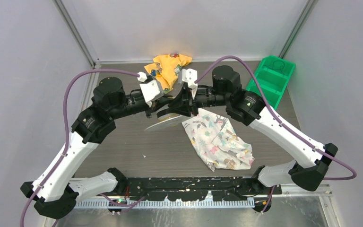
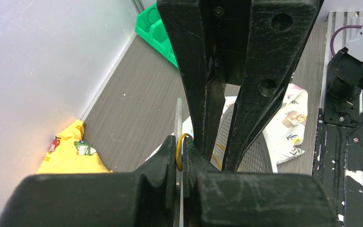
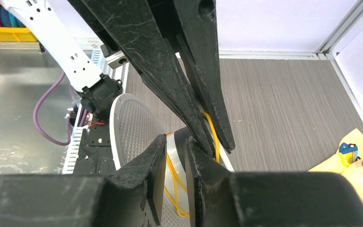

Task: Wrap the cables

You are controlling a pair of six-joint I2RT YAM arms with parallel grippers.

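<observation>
A white spool [image 1: 163,122] with perforated rims [image 3: 132,127] is held tilted above the table's middle, and both grippers meet at it. The thin yellow cable [image 3: 172,175] lies in loose turns round the spool's hub. My left gripper [image 2: 179,142] is shut on the thin edge of one rim, and a loop of cable [image 2: 177,153] is pinched there between its jaws. My right gripper [image 3: 176,142] stands over the hub, open by a narrow gap. Hub and cable show through that gap, and nothing is gripped. The left fingers [image 3: 170,71] cross just above the right ones.
A yellow printed cloth [image 1: 170,66] lies at the back centre. A white patterned cloth [image 1: 220,142] lies right of the spool. A green bin [image 1: 272,78] stands at the back right. Grey walls close in on three sides.
</observation>
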